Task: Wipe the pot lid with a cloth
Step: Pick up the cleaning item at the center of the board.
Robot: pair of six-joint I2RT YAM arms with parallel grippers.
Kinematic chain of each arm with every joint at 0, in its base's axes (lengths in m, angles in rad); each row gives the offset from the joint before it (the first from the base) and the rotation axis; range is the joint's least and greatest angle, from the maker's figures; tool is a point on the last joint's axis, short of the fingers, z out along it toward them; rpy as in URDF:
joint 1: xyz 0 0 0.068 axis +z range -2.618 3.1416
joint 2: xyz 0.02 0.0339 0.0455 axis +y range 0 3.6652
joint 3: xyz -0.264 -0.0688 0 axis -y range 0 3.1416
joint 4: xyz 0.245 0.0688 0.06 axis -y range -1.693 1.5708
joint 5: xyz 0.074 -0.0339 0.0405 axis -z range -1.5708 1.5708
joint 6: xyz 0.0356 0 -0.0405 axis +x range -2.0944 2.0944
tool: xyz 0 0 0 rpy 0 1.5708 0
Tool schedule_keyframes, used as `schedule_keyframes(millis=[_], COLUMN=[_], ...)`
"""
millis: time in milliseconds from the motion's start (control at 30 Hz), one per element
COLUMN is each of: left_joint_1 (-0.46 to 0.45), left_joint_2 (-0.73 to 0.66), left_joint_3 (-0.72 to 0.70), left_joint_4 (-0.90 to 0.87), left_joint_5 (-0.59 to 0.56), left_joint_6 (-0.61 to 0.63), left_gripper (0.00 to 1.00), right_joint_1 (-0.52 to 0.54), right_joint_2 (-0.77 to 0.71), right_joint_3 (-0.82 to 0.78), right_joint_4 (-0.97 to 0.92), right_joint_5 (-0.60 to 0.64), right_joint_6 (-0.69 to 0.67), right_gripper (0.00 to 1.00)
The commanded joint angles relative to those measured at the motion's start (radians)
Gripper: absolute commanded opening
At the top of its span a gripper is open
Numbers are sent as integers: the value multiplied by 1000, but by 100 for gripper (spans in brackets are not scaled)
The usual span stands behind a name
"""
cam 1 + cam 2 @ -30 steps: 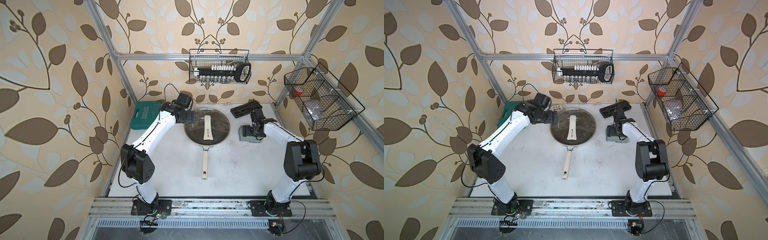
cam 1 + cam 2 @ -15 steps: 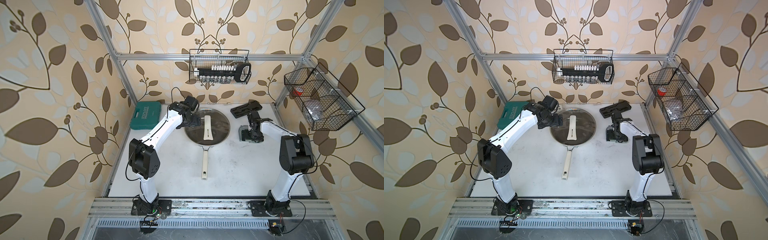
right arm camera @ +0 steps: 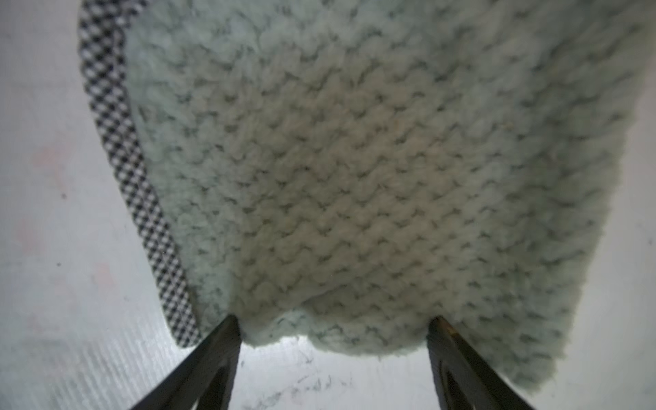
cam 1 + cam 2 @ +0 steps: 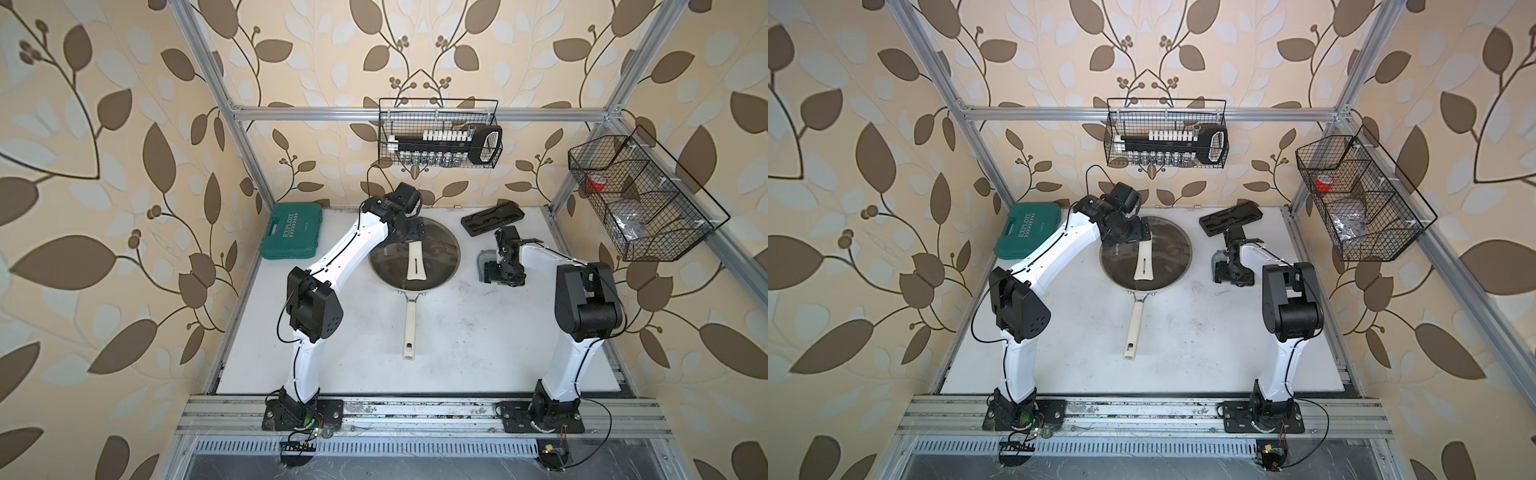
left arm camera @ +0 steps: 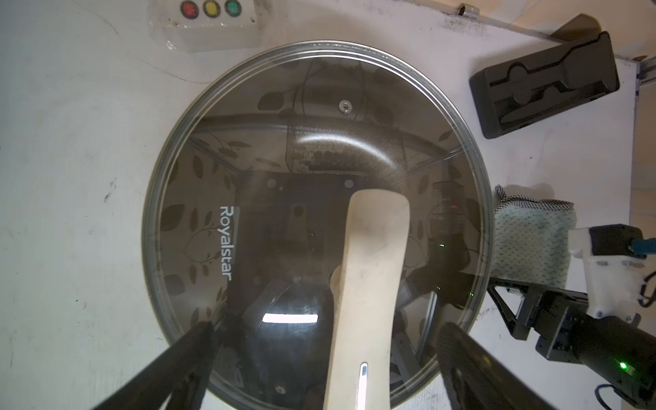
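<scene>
Reads "Royalstar" on pot lid (image 5: pixel 284 142), "EXPLOIT" on far-left case (image 4: pixel 291 228); with left fingers (image 5: pixel 184 355) wide and empty, right fingers (image 3: pixel 213 355) parted astride cloth (image 3: pixel 355 177).

Both top views: bright, even, diffuse light. Only faint, soft shadows on the table (image 4: pixel 478 332). Wide-angle stretch toward the corners.
Left wrist view: sharp. White glare bar low on the pot lid (image 5: pixel 284 159), whose glass mirrors the surroundings.
Right wrist view: cloth (image 3: pixel 355 159) soft-focused, blurriest along the upper edge, its middle shaded warmer.
</scene>
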Motion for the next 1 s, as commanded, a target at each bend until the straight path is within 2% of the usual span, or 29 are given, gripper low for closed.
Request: schedule_keyframes(millis=[0, 200, 367, 533, 767, 967], left_joint_1=[-14, -23, -36, -36, -42, -50], left_joint_2=[50, 129, 150, 172, 218, 237], left_joint_3=[89, 188, 195, 219, 283, 305], left_joint_4=[-60, -110, -138, -165, -187, -203], left_joint_5=[-10, -16, -36, -40, -24, -29], left_joint_6=[-12, -24, -21, -9, 8, 18], left_gripper=[99, 99, 99, 99, 99, 99], right_joint_1=[-2, -2, -3, -3, -3, -2], right_joint_2=[40, 71, 77, 78, 70, 48], right_joint_3=[24, 24, 24, 22, 28, 49], right_joint_4=[1, -1, -6, -8, -25, -57], right_joint_5=[-19, -16, -18, -27, -32, -37], right_joint_6=[16, 24, 32, 34, 32, 15], right_gripper=[77, 64, 44, 29, 1, 0])
